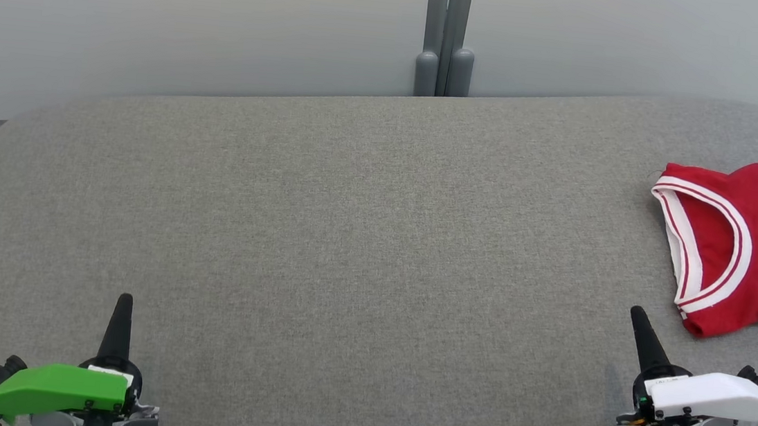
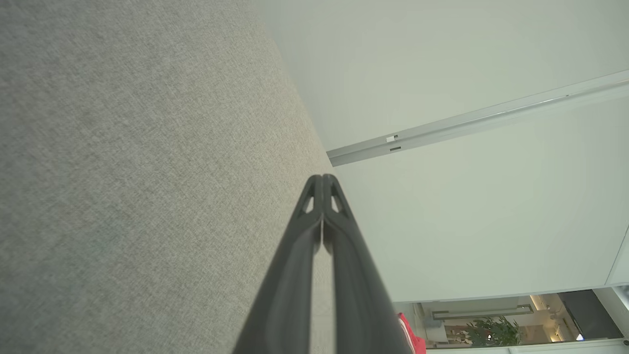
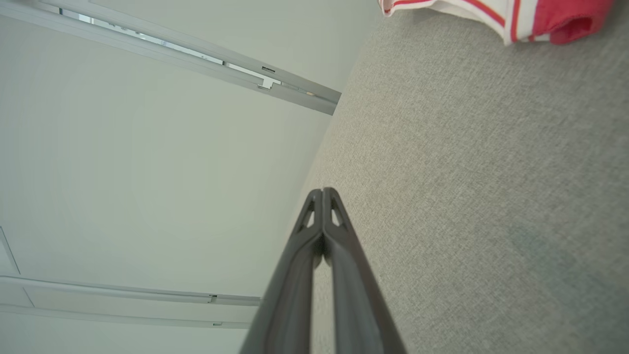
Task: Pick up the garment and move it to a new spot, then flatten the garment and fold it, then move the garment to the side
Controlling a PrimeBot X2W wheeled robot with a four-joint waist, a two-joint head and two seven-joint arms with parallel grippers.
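Observation:
The garment (image 1: 755, 242) is a red jersey with white-trimmed openings and dark lettering. It lies folded at the right edge of the grey fabric surface (image 1: 362, 239), partly cut off by the head view's border. A corner of the garment (image 3: 496, 14) shows at the top of the right wrist view, and a red sliver of the garment (image 2: 409, 339) sits low in the left wrist view. My right gripper (image 1: 638, 314) is shut and empty, just in front of the jersey and apart from it. At the lower left, far from the jersey, my left gripper (image 1: 124, 300) is shut and empty.
A pale wall (image 1: 196, 14) with a grey vertical post (image 1: 446, 31) stands behind the surface's far edge. The surface has rounded corners. The left wrist view catches a distant room with a plant (image 2: 491, 332).

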